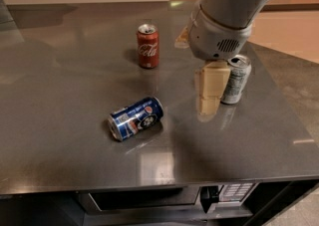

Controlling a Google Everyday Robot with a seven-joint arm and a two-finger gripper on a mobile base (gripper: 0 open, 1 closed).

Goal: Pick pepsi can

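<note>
A red Coca-Cola can (148,46) stands upright at the far middle of the glossy grey desk (60,95). Towards the right, a silver-white can (236,79) stands upright just right of the end effector (212,90), which hangs low over the desk. Under the near edge sits a dark appliance (144,199) with a control panel (234,191).

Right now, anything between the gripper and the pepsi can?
Nothing. In the camera view, only bare tabletop separates the gripper, beside the silver can, from the pepsi can lying on its side.
</note>
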